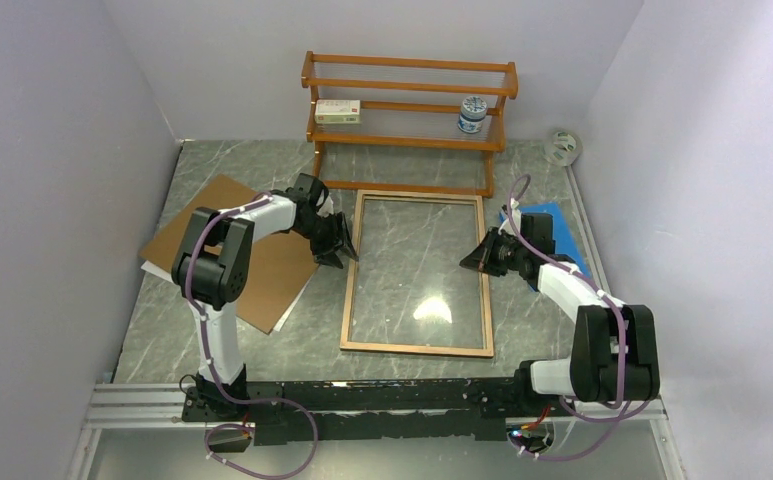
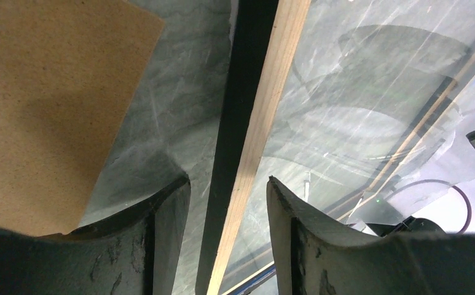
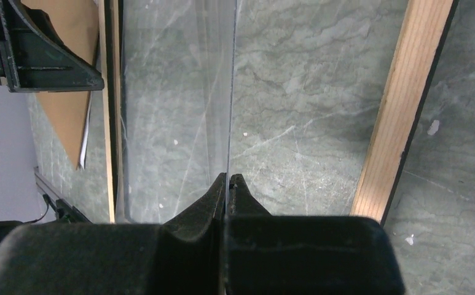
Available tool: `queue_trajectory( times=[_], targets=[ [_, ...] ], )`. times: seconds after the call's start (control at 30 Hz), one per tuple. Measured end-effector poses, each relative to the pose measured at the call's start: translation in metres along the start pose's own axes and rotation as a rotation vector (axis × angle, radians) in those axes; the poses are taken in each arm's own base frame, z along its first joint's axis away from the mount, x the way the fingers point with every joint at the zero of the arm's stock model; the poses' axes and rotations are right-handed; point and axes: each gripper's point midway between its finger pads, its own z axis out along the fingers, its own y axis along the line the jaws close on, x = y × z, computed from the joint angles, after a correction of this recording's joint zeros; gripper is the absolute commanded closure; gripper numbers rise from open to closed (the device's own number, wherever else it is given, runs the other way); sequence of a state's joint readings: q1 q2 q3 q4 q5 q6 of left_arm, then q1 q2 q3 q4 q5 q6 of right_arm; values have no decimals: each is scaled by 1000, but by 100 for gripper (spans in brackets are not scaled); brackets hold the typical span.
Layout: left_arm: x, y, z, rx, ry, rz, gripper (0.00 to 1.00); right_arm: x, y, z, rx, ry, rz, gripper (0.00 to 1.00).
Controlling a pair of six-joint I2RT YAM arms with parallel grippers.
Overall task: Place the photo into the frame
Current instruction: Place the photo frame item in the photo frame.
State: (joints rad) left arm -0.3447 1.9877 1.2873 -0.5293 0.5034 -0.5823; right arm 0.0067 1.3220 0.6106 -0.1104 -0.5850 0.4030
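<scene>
The frame (image 1: 417, 350) lies flat mid-table, light wood back up. My left gripper (image 1: 340, 240) is open, and in the left wrist view (image 2: 228, 184) its fingers straddle the frame's left border (image 2: 265, 110) without closing on it. My right gripper (image 1: 477, 258) is at the frame's right side. In the right wrist view (image 3: 229, 177) it is shut on the thin edge of the clear glass pane (image 3: 230, 92), with the frame's right border (image 3: 400, 110) beside it. The photo shows only as white slivers (image 1: 152, 270) under the brown board.
The brown backing board (image 1: 242, 250) lies left of the frame. A blue sheet (image 1: 552, 225) lies at the right under my right arm. A wooden shelf rack (image 1: 409, 110) with a box (image 1: 337, 111) and a jar (image 1: 472, 114) stands behind. A tape roll (image 1: 562, 147) sits back right.
</scene>
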Motion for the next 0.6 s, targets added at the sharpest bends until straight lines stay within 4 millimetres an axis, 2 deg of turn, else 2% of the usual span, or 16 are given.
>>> queue_trajectory(
  times=[0.17, 0.43, 0.6],
  targets=[
    [0, 1, 0, -3, 5, 0, 46, -7, 6, -1, -29, -41, -33, 100],
    [-1, 1, 2, -6, 10, -3, 48, -13, 28, -19, -116, -145, -116, 100],
    [-2, 0, 3, -2, 13, -4, 49, -12, 29, -19, -126, -158, -119, 100]
  ],
)
